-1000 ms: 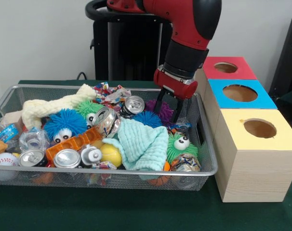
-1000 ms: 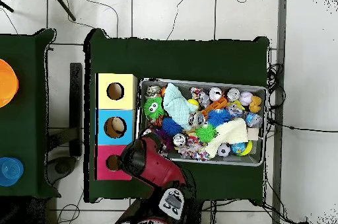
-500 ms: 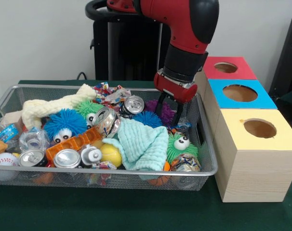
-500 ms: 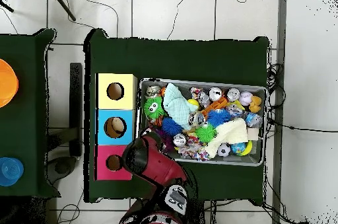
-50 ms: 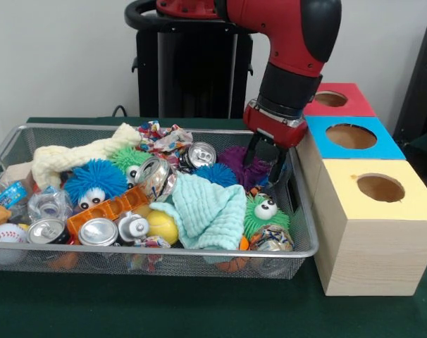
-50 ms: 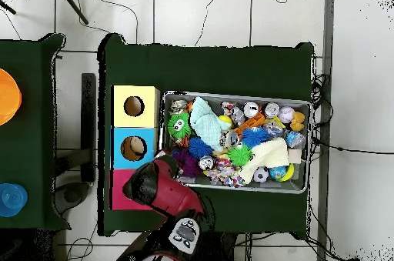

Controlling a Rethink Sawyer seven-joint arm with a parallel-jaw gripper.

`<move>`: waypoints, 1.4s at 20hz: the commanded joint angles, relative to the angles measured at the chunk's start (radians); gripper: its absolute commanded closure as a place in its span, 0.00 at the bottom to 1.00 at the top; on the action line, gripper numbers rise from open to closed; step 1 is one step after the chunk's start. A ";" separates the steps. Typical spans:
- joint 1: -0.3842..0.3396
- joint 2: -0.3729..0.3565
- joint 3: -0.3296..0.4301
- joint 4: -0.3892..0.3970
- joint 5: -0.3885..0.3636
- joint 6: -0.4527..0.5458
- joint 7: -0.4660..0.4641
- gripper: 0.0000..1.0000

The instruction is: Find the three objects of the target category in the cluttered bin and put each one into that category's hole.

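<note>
The gripper (image 5: 267,160) is hanging inside the wire bin (image 5: 305,236) at its end beside the boxes, its two dark fingers (image 5: 254,156) standing apart and pointing down, one over the purple spiky ball (image 5: 236,160) and the other between it and the bin's end wall. Whether they are touching the ball cannot be told. Nothing is clamped between them.

In the front view the red and black arm (image 5: 292,49) is coming down over the bin's far corner, close to the red-topped box (image 5: 337,100). Beside that box the blue-topped box (image 5: 352,137) and the yellow-topped box (image 5: 377,190) are sitting in a row along the bin's short end, each with one round hole on top. In the overhead view the arm is covering most of the red top.

No brand name or writing can be read on anything; the cans show bare silver ends and, on some, coloured printed sides. One crushed can (image 5: 199,153) is lying just beside the purple ball, another (image 5: 156,177) is tilting near the bin's middle, and two more (image 5: 97,232) are sitting at the near edge.

The bin is packed full: a green spiky ball with eyes (image 5: 264,212) is sitting just under the gripper, a mint cloth (image 5: 208,209) is draping beside it, and a blue spiky ball (image 5: 94,182) is lying further along. Open room is showing only on the green table (image 5: 164,306) along the bin's long sides.
</note>
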 commanded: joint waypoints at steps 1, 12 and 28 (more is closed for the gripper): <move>0.040 0.049 0.015 -0.114 0.086 0.149 0.201 0.00; -0.036 0.057 0.082 -0.071 0.041 0.039 0.189 0.00; -0.374 -0.063 0.334 0.117 -0.312 -0.069 0.157 0.00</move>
